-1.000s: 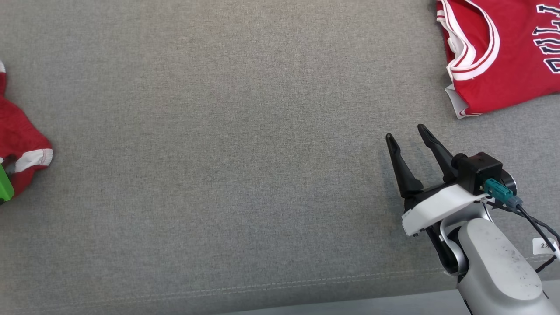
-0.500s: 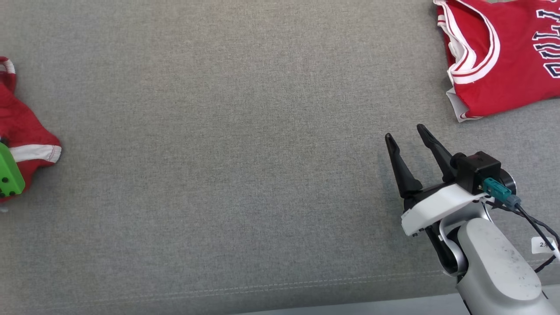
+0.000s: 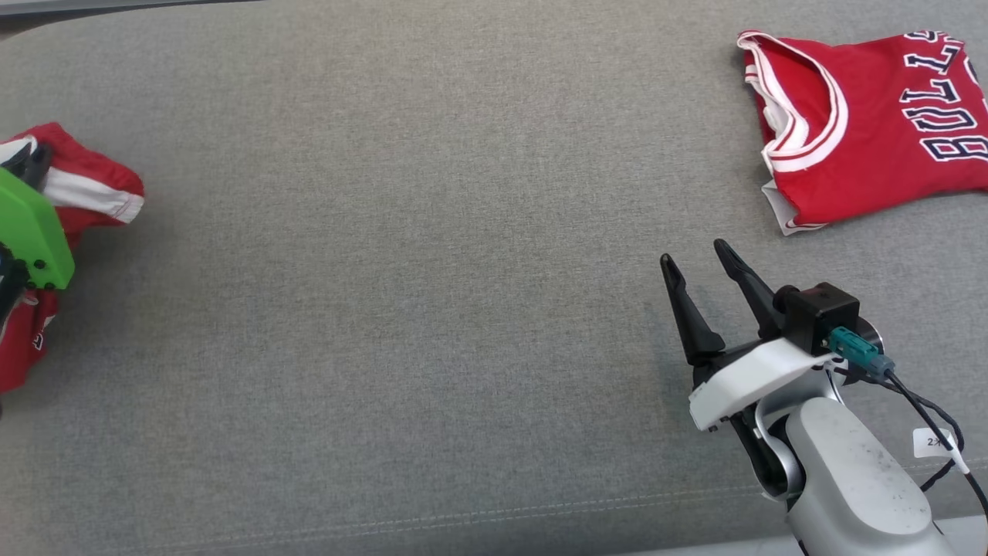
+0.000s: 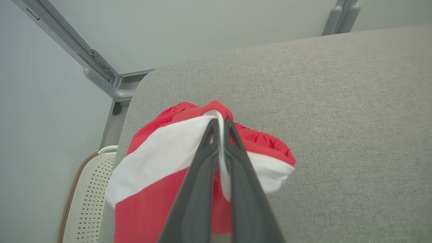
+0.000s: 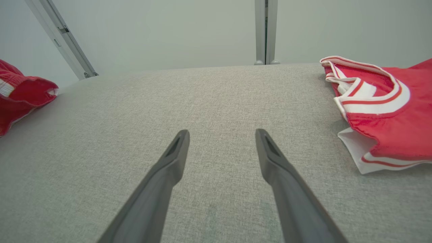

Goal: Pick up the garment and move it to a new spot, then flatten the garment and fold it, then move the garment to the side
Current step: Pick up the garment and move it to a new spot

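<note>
You are working over a wide grey fabric-covered bench (image 3: 401,293), and most of it is lying bare between two pieces of clothing. At your far right a neatly folded red basketball jersey with white trim and dark lettering (image 3: 872,170) is resting flat; it looks finished, so I would leave it alone. The piece you are handling is the crumpled red garment with a broad white band (image 4: 162,158), bunched at the bench's far left edge, by the corner. Your left gripper (image 4: 220,122) is pinching it: its fingers are pressed together with a thin fold of the white trim caught between them near the tips. Your right gripper (image 3: 693,252) is hovering over bare bench at the lower right, fingers spread wide and holding nothing. The cloth is looking thin, light and limp, probably a little slick, so expect it to be sagging and trailing once lifted. The hemmed band is offering the firmest hold; a second pinch along that same edge should help you spread it.
</note>
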Controlling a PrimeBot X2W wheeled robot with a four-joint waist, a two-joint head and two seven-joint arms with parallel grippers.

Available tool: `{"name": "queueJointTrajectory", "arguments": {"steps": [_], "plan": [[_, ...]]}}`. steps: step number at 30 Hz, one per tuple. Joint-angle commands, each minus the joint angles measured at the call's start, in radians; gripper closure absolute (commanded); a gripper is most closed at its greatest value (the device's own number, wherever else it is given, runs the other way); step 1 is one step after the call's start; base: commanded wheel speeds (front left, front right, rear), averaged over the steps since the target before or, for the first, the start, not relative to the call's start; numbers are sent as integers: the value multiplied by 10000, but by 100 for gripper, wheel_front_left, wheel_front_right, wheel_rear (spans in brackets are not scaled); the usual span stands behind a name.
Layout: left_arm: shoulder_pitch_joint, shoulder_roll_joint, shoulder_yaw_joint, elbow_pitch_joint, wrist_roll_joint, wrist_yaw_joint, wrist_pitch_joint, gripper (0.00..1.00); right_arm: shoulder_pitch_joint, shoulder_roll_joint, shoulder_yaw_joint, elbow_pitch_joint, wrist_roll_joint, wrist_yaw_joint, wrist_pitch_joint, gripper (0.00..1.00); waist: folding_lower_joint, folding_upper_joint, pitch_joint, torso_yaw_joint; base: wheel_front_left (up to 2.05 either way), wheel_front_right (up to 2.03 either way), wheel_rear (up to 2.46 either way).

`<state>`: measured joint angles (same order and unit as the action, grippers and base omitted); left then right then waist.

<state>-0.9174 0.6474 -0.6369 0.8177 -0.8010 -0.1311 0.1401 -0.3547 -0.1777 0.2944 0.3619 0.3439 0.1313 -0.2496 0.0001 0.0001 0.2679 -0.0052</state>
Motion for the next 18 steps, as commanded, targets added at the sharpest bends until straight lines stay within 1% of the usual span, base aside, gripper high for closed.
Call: {"name": "queueJointTrajectory", "arguments": {"steps": [1, 3, 7, 9, 13, 18], "plan": [[-200, 11, -131, -172, 52, 14, -90, 100, -46, -20, 14, 77, 53, -11, -87, 0, -1, -1, -158, -178, 0, 0, 0], [-279, 3, -395, -573, 24, 14, -180, 100, -63, 43, 10, 122, 91, -11, -104, 0, -1, -1, -222, -310, 0, 0, 0], [-362, -147, -816, -1634, -428, 14, -282, 100, -63, 156, -11, 239, 132, -11, -151, 0, -1, -1, -319, -609, 0, 0, 0], [-429, -107, -1110, -2176, -401, 14, -286, 100, -53, 196, -36, 281, 131, -11, -167, 0, -1, -1, -350, -763, 0, 0, 0], [-500, -288, -1544, -3163, -508, 14, -318, 100, -76, 261, -72, 320, 157, -11, -168, 0, -1, -1, -414, -1065, 0, 0, 0], [-609, -575, -1905, -4002, -368, 14, -394, 100, -21, 381, -157, 189, 95, -11, -166, 0, -1, -1, -421, -1420, 0, 0, 0]]}}
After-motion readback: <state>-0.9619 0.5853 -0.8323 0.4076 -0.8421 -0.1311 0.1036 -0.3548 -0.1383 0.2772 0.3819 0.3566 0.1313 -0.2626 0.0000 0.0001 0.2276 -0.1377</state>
